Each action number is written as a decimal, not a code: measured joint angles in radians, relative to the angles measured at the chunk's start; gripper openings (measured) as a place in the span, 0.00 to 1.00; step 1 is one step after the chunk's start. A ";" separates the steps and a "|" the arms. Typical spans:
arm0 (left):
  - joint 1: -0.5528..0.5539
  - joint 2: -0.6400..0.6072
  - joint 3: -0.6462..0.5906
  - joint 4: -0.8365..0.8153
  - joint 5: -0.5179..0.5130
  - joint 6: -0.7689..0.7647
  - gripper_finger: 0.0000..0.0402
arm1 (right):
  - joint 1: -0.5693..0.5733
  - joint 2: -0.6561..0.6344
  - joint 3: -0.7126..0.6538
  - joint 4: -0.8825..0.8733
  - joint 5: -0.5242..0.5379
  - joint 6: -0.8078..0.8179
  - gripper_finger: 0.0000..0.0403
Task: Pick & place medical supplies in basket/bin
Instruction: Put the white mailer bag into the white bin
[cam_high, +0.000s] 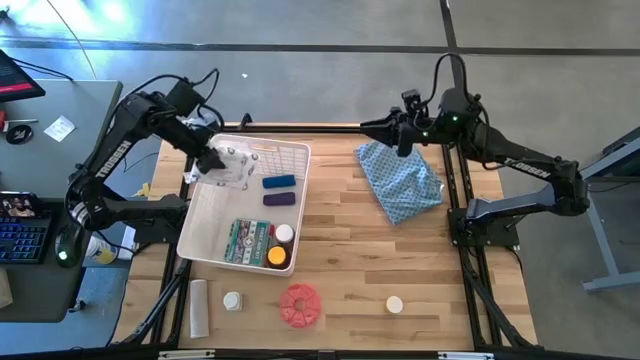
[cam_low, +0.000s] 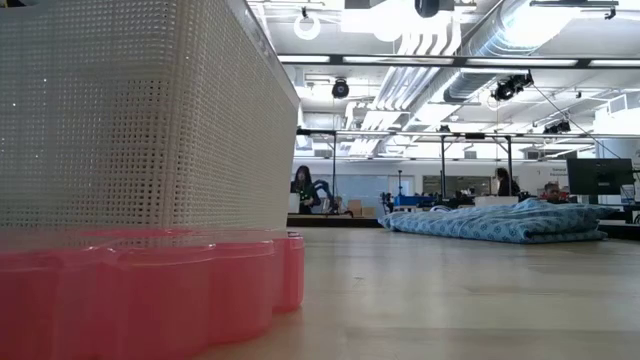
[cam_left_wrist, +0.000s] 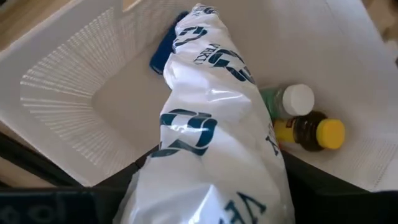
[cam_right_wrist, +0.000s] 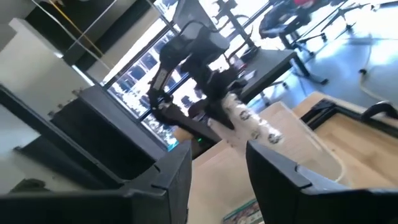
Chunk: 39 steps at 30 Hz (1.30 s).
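My left gripper (cam_high: 214, 160) hangs over the far end of the white lattice bin (cam_high: 200, 215), shut on a white plastic packet with blue print (cam_high: 238, 165). Inside the bin lie a blue cylinder (cam_high: 278, 182), a purple cylinder (cam_high: 279, 199), a green-white packet (cam_high: 243, 240), a white-capped jar (cam_high: 285, 233) and an amber yellow-capped bottle (cam_high: 277, 256). On the table near the front edge rest a red disc (cam_high: 300, 305), two white-capped jars (cam_high: 232, 300) (cam_high: 395, 304) and a white packet (cam_high: 199, 307). My right gripper (cam_high: 375, 128) stands open at the far edge. My left gripper holds the printed packet by one end (cam_left_wrist: 205, 193), which fills the space between its two fingers. The fingers slant downward from the table's far left. The packet (cam_left_wrist: 208, 106) reaches out from them over the inside of the bin, lifted clear of the items below.
A blue patterned cloth (cam_high: 400, 180) lies crumpled at the far right of the wooden table, just under my right arm. In the low view the bin's lattice wall (cam_low: 150, 110) and the red disc (cam_low: 150, 290) fill the left; the cloth (cam_low: 500, 222) lies beyond.
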 joint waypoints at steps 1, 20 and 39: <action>0.000 0.000 0.000 0.000 -0.016 0.013 0.59 | -0.006 0.000 0.000 0.000 0.002 -0.007 0.35; -0.016 0.027 0.000 0.055 -0.158 -0.396 0.56 | -0.038 0.000 0.000 -0.040 -0.001 -0.030 0.35; -0.533 -0.017 0.000 0.039 -0.679 -0.942 0.59 | -0.038 0.000 0.000 -0.073 -0.002 -0.071 0.35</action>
